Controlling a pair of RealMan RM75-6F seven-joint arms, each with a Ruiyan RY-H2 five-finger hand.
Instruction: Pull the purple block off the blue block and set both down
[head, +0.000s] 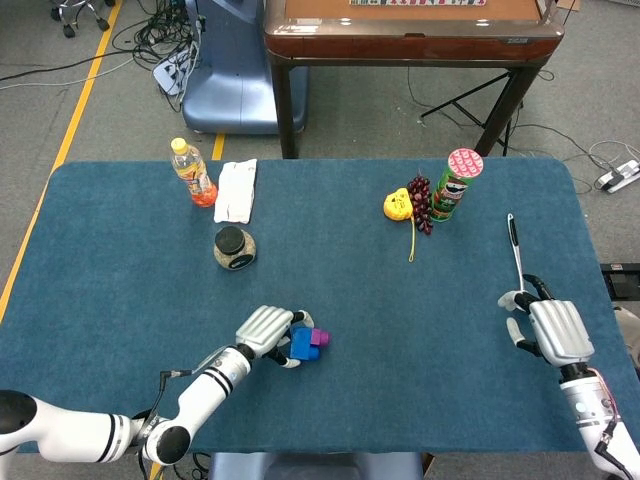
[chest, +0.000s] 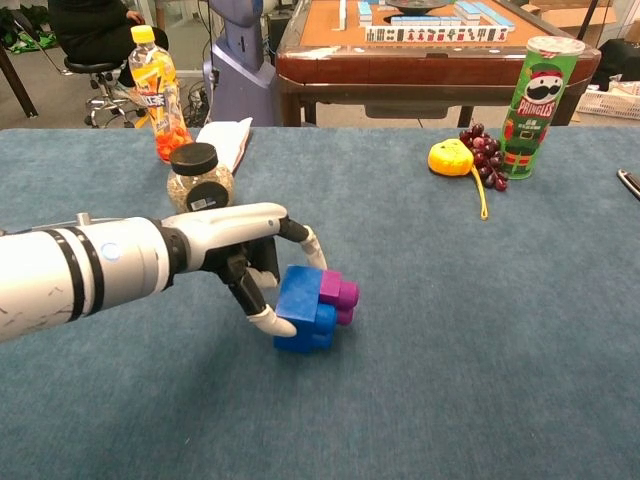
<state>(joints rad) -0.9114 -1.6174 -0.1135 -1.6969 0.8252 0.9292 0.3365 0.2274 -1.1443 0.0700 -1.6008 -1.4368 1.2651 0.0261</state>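
Note:
My left hand (head: 265, 332) (chest: 245, 262) grips the blue block (chest: 301, 308) (head: 300, 344), lifted slightly off the blue tablecloth and tilted. The purple block (chest: 338, 294) (head: 319, 338) is still stuck to the blue block's right side. My right hand (head: 548, 330) hovers open over the table's right edge, holding nothing; the chest view does not show it.
A seed jar (chest: 198, 178), an orange drink bottle (chest: 154, 80) and a white cloth (chest: 226, 140) stand at the back left. A yellow toy with grapes (chest: 465, 155) and a Pringles can (chest: 536, 90) are back right. A spoon (head: 516, 255) lies just beyond my right hand.

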